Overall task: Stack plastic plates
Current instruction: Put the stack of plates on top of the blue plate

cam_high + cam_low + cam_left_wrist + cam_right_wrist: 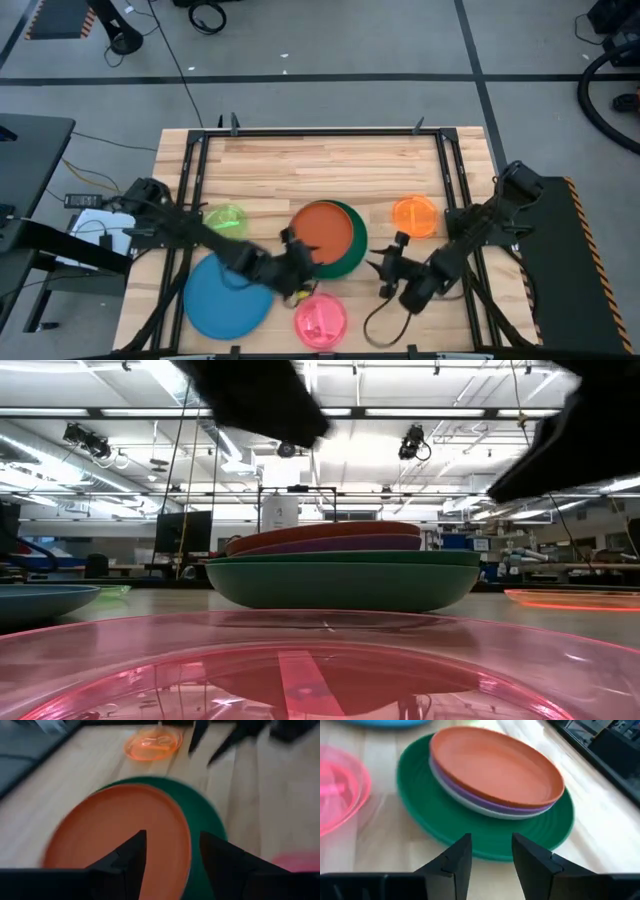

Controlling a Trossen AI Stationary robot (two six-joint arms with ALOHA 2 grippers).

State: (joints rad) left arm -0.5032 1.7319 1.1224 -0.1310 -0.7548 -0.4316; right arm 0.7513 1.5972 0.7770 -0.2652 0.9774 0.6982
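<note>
Red-orange round plastic plate [322,229] tops a stack near the middle of the wooden surface [320,160], over a purple plate [470,795], a cream one and the large dark green plate [352,243], sitting off-centre toward the green plate's left. The left tool [297,262], fingers spread and empty, is at the stack's left rim; the right tool [388,268], also spread, waits just right of it. A nudge from either could slide the glossy upper plates off the green one, and the blue plate [227,296], pink plate [320,319], lime plate [226,219] and orange plate [414,216] remain unstacked around it.
</note>
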